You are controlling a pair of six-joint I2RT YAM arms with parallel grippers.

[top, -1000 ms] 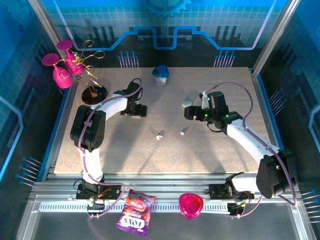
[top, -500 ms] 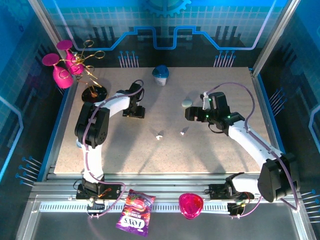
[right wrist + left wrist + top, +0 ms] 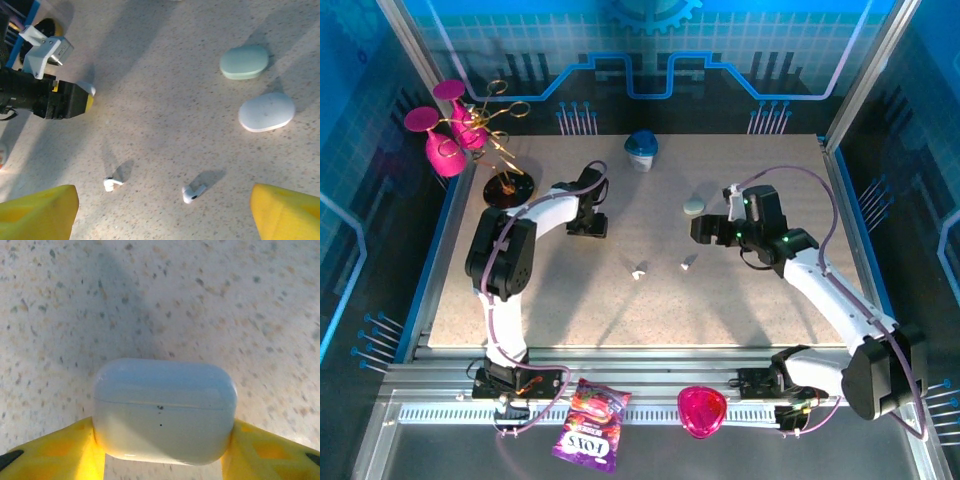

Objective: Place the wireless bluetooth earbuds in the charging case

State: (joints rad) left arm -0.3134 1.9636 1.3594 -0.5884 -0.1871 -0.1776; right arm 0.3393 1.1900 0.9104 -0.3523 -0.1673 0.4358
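The left gripper [image 3: 588, 224] pinches the white charging case [image 3: 164, 410]. Its yellow fingers [image 3: 60, 455] press against the case's two ends. The case is closed and sits on the speckled desk [image 3: 225, 300].

Both earbuds lie loose on the desk, apart from either gripper. The first earbud [image 3: 638, 271] is a little to the right of the charging case and nearer the arm bases. The second earbud [image 3: 687, 265] is farther right again.

The right gripper [image 3: 705, 228] hangs well to the right of the charging case, its jaws spread wide and holding nothing. Seen from its wrist, the two earbuds lie ahead of it, between its spread fingers and untouched. A mint case [image 3: 244, 62] and a white case [image 3: 266, 111] sit side by side, farther from the charging case than the earbuds.
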